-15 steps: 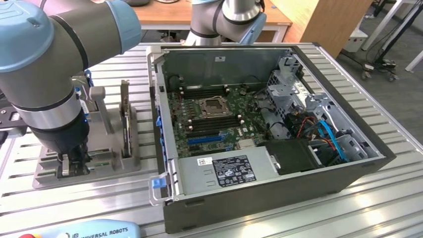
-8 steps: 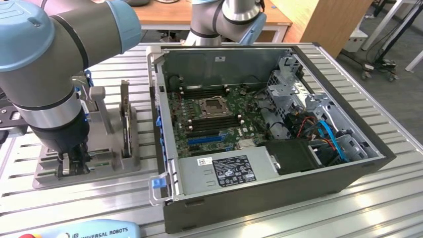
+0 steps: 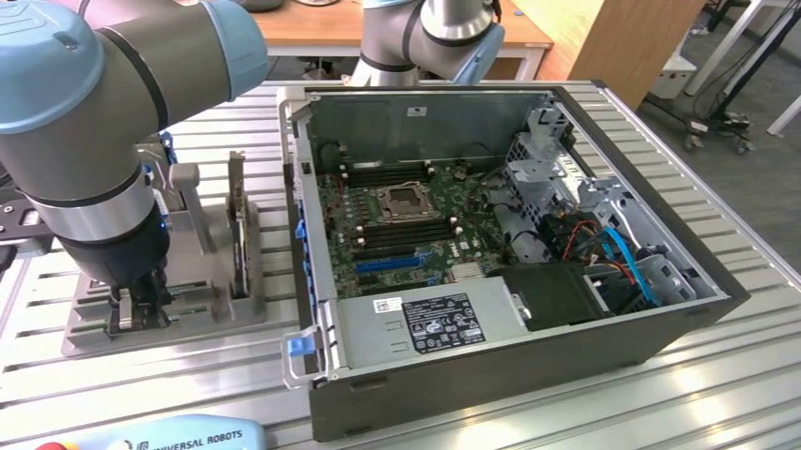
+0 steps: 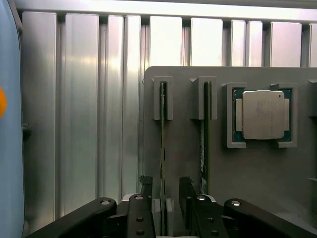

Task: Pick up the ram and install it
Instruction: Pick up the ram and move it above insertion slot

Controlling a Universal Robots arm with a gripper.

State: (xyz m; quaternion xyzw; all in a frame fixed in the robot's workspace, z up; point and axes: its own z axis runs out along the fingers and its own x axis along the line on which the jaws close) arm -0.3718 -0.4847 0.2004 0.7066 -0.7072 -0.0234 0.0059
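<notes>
The tool (image 4: 165,191) hangs over the grey fixture (image 4: 257,173), its two black fingers spread and straddling the ram (image 4: 162,139) with a sliver of gap on each side, so nothing is pinched yet. The ram stands on edge in the fixture's outer pair of slotted brackets, a thin green board seen knife-edge on. A second stick (image 4: 205,134) stands just beside it in the fixture's next pair of brackets, and the square silver processor (image 4: 263,114) lies flat in a corner-clipped pocket further along the fixture. The main risk, as I judge it, is an uneven close. If one finger meets the board first, it could lean the stick against its brackets or twist it, and a grip taken close to one end bracket may let the long board pivot when lifted. The finger between the two sticks also has little room and could nudge the neighbour. The board faces look smooth and hard, the fixture is matte moulded plastic, and the surface (image 4: 84,124) beneath it is ribbed, shiny aluminium.
</notes>
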